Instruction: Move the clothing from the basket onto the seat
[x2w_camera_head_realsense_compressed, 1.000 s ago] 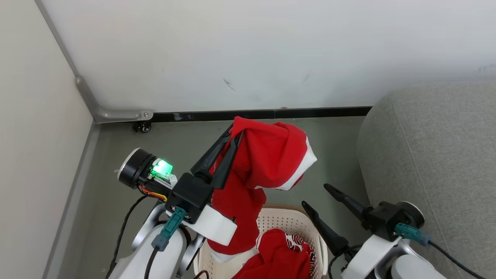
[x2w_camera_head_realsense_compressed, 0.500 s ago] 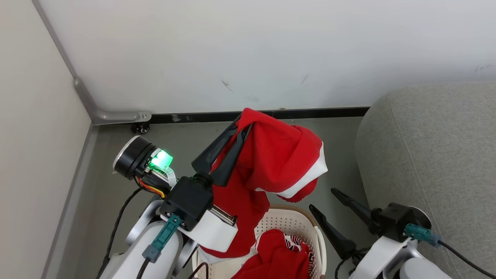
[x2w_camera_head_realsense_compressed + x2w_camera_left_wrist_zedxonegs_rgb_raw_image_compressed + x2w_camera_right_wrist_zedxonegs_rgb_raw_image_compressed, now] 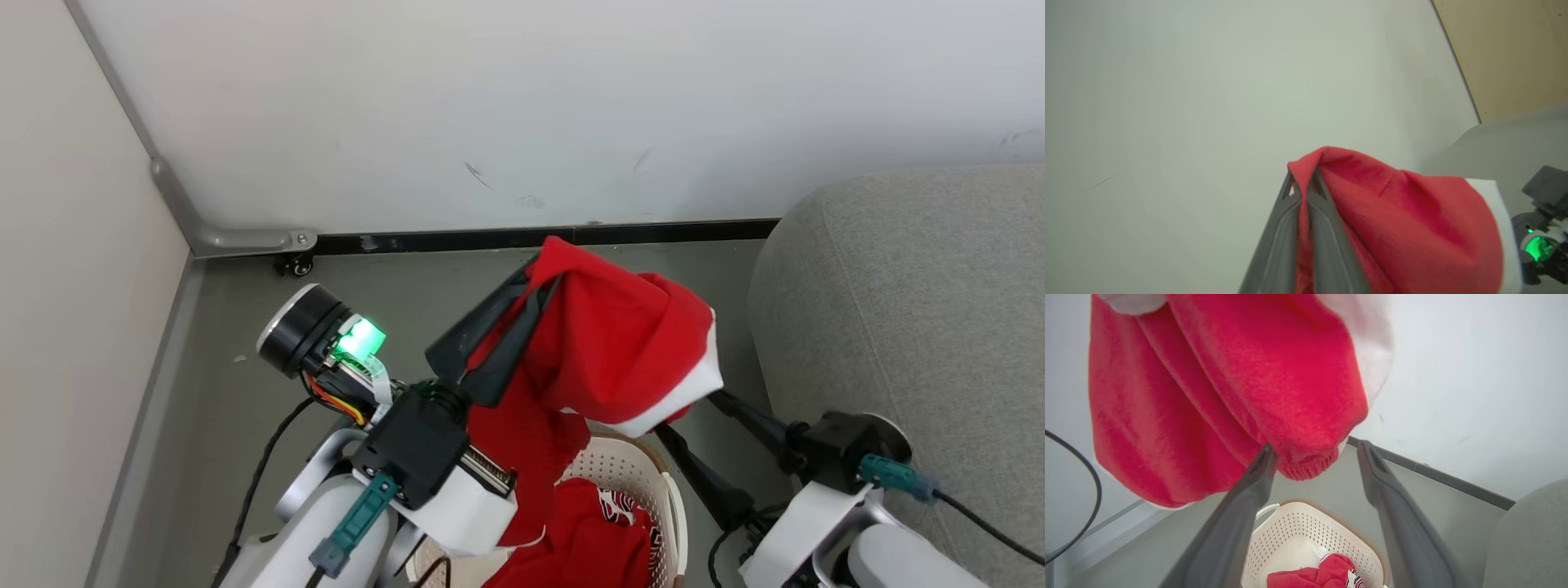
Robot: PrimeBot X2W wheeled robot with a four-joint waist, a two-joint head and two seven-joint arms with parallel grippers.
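My left gripper is shut on a fold of red clothing with a white band, held up above the basket. In the left wrist view the fingers pinch the fabric at its top. A second red garment with black-and-white print lies in the cream basket. My right gripper stands open beside the basket, its fingertips hidden behind the hanging cloth. In the right wrist view the garment's ribbed hem hangs between the open fingers, above the basket. The grey seat is to the right.
A white wall with a black baseboard runs behind. A metal corner bracket and a small caster sit at the left corner. Grey floor lies between the wall, the basket and the sofa. A pale panel borders the left.
My left gripper has carried the red garment to the right, toward the seat. The cloth now hangs over my right gripper's fingertips. The right gripper has stayed open.
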